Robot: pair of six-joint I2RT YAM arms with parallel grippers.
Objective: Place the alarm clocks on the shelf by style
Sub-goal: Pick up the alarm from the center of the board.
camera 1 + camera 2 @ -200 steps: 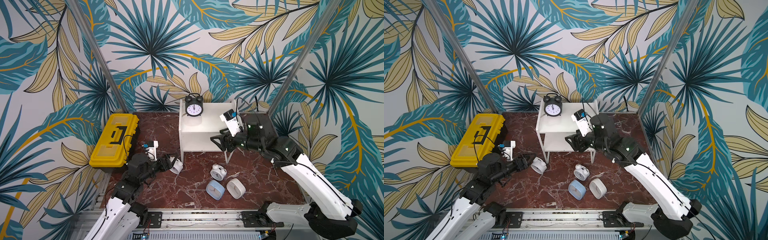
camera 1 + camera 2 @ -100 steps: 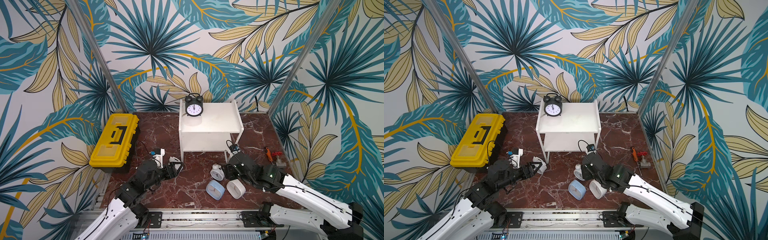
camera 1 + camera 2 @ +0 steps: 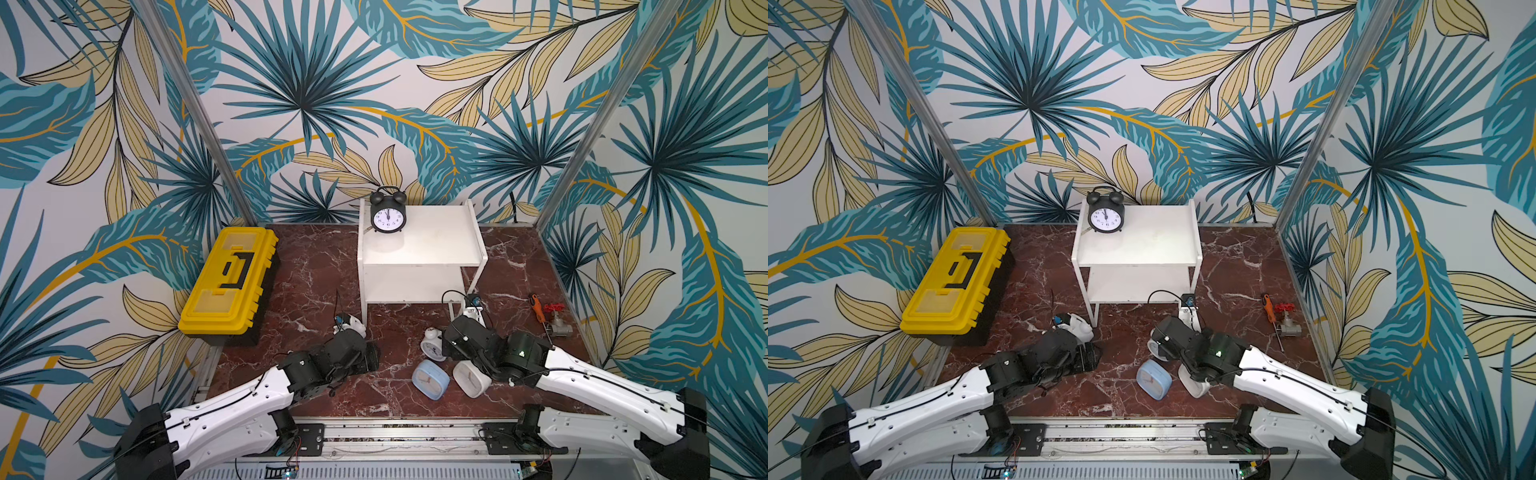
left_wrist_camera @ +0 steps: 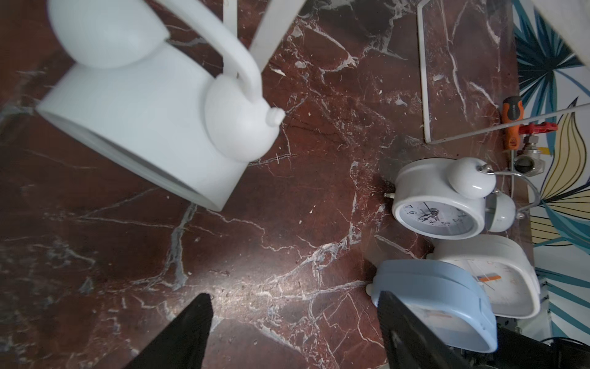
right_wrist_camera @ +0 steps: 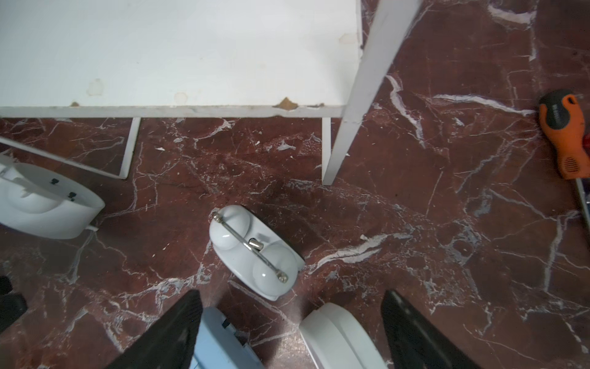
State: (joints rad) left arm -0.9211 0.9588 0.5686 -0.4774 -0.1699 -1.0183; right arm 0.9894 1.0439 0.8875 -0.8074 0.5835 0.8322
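A black twin-bell alarm clock (image 3: 387, 214) (image 3: 1105, 215) stands on the back left corner of the white shelf (image 3: 432, 245) (image 3: 1150, 245). On the marble in front lie a white twin-bell clock (image 3: 432, 347) (image 5: 255, 252), a light blue square clock (image 3: 430, 379) (image 3: 1153, 379) and a white square clock (image 3: 469, 378) (image 3: 1194, 384). My right gripper (image 5: 292, 297) (image 3: 451, 351) is open low over these three, with nothing between its fingers. A second white twin-bell clock (image 4: 143, 121) lies close ahead of my open, empty left gripper (image 4: 295, 303) (image 3: 372, 359), off to one side.
A yellow toolbox (image 3: 228, 282) (image 3: 957, 282) sits at the left. An orange-handled screwdriver (image 3: 537, 306) (image 5: 565, 134) and a metal valve with a red handle (image 3: 557, 326) lie at the right. The shelf's thin front legs (image 5: 325, 150) stand just beyond the clocks.
The right arm came down from the shelf to the clocks on the marble. The left arm came down beside the white twin-bell clock. Both grippers' jaws opened wider.
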